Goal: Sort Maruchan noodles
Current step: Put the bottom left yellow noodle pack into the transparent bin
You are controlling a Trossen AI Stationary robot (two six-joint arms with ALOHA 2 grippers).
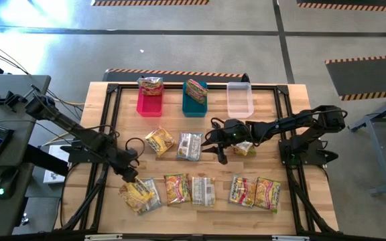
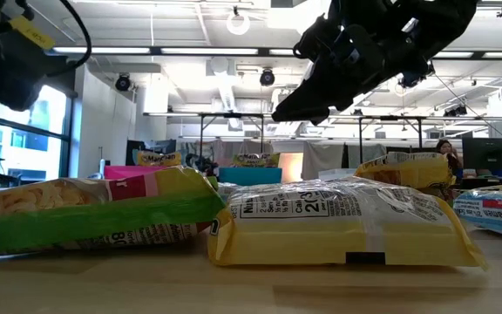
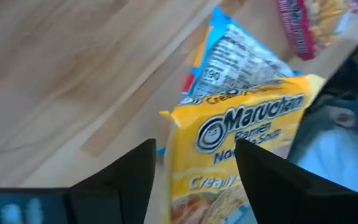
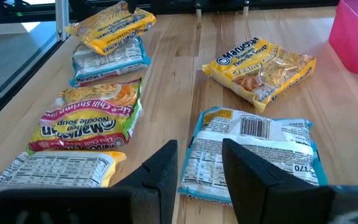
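Wood table [image 1: 267, 120] in an open workshop; yellow noodle packet [image 1: 138, 195] lies diagonally beneath the spread left gripper [image 1: 131, 175], right gripper [image 1: 220, 152] part-open, empty.

Three bins [image 1: 194, 100] behind — noodle packets [image 1: 189, 190] in two rows before them

Two slender dark arms of jointed black segments are seen, with thin black cables looped beside the left hand [image 1: 131, 175] and the right hand [image 1: 220, 155], each hand being ended by two flat, matte black fingers [image 4: 247, 171].
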